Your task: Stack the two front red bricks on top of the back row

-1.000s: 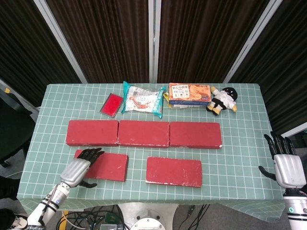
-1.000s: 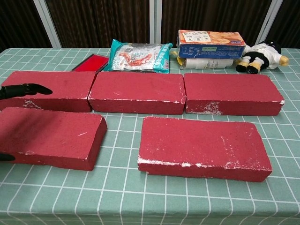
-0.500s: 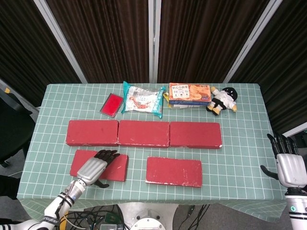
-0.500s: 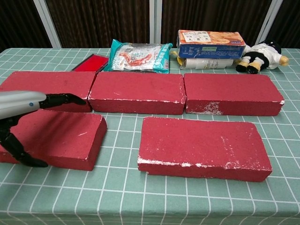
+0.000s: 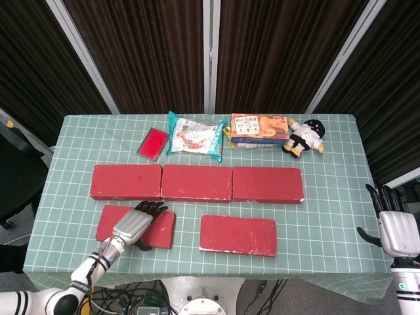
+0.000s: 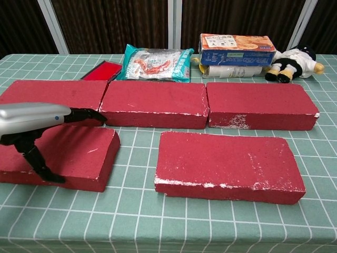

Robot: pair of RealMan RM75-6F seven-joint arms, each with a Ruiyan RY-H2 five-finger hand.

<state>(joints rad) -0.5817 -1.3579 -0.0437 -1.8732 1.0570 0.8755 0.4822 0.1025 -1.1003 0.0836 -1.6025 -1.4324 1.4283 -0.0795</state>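
Dark ribbed curtains with pale slanted rails close off the top of the frame, and below them we see the desk [image 5: 328, 236] under a green mat ruled in a white grid.

Across the middle of the head view runs the back row [image 5: 196, 183]: red bricks laid end to end, their short ends touching. A strip of bare grid separates that row from the two front bricks. The front left brick [image 5: 108, 223] lies at lower left, the front right brick [image 5: 237, 234] at lower centre, with an open gap of mat between them.

Our left hand [image 5: 133, 226] sits over the right part of the front left brick. In the chest view its fingers [image 6: 84, 115] reach across the brick's top toward the far edge while the thumb hangs down the near face; we cannot tell whether it actually grips.

Our right hand [image 5: 396, 226] stands at the lower right, beyond the desk's right edge, fingers apart and pointing up, holding nothing.

Along the far edge sit a red tray [image 5: 152, 143], a snack bag [image 5: 194, 136], a biscuit box [image 5: 259, 128] and a plush doll [image 5: 306, 136], close behind the back row of bricks.
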